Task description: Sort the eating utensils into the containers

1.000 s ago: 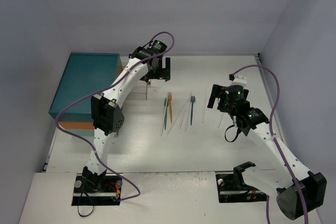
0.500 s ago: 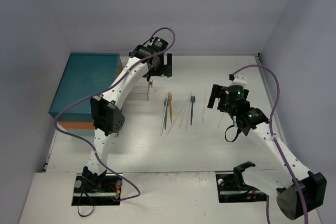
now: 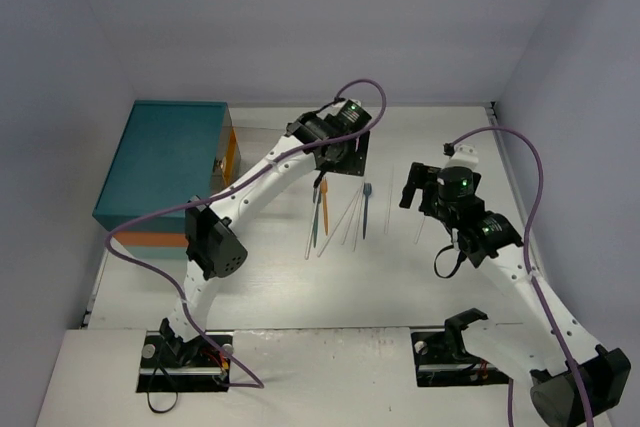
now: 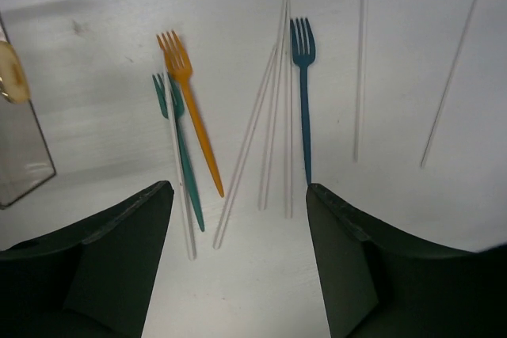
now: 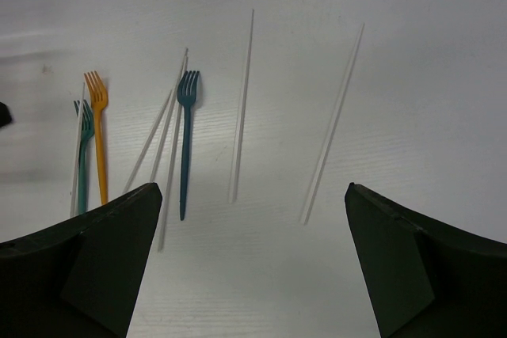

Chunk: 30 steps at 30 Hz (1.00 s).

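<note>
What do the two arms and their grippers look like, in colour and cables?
Both arms, left arm and right arm, have white links with black joints and black bases. A purple cable loops along each. A small green light glows near each wrist. The left gripper and right gripper have dark, wedge-shaped fingers.
</note>
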Each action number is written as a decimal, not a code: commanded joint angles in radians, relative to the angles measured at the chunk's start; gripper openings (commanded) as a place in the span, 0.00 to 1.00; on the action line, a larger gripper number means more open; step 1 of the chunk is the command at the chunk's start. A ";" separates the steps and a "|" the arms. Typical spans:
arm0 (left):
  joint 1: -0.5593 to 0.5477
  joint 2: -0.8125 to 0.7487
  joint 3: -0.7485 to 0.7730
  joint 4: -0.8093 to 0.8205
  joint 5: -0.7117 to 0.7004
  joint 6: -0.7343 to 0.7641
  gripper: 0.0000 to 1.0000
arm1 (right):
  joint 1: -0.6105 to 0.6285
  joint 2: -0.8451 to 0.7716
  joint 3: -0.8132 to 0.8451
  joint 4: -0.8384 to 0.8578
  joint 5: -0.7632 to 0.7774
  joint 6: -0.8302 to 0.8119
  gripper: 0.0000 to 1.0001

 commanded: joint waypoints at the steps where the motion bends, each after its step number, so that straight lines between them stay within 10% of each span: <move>1: 0.013 0.006 -0.058 0.012 -0.035 -0.087 0.60 | -0.011 -0.071 0.052 -0.013 0.062 0.006 0.99; 12: 0.020 0.071 -0.210 0.109 -0.026 -0.137 0.38 | -0.011 -0.217 0.074 -0.082 0.084 0.000 0.99; 30: 0.062 0.158 -0.299 0.218 0.059 -0.190 0.30 | -0.012 -0.297 0.104 -0.173 0.083 0.017 0.99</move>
